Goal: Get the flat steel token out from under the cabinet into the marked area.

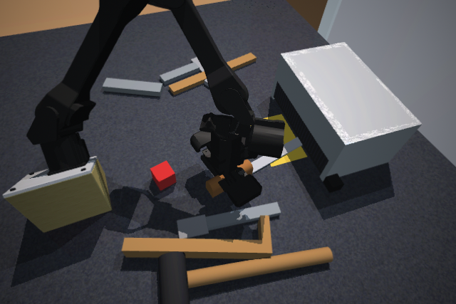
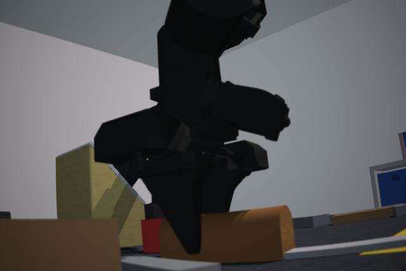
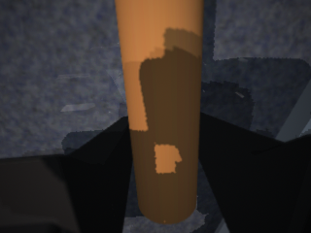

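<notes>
My gripper (image 1: 231, 178) (image 2: 209, 230) (image 3: 160, 122) is shut on the round orange-brown handle (image 1: 214, 186) (image 2: 255, 230) (image 3: 162, 29) of a flat tool, low at the table. The tool's flat grey blade (image 1: 262, 161) (image 2: 344, 246) reaches from the handle across the yellow marked area (image 1: 294, 156) towards the cabinet's vented front. Its far end is a darker grey patch near the vents; I cannot tell whether that is all blade. The white-topped cabinet (image 1: 368, 161) stands beyond the marked area. I cannot make out the steel token in any view; the arm hides part of the marked area.
A red cube (image 1: 163, 175) (image 2: 150, 237) is left of my gripper. Nearer the top camera lie a grey flat tool (image 1: 221, 221), an L-shaped wooden piece (image 1: 191, 245) and a dark-headed mallet (image 1: 257, 266). Grey bars (image 1: 132, 86) and a wooden bar (image 1: 187, 83) lie farther back.
</notes>
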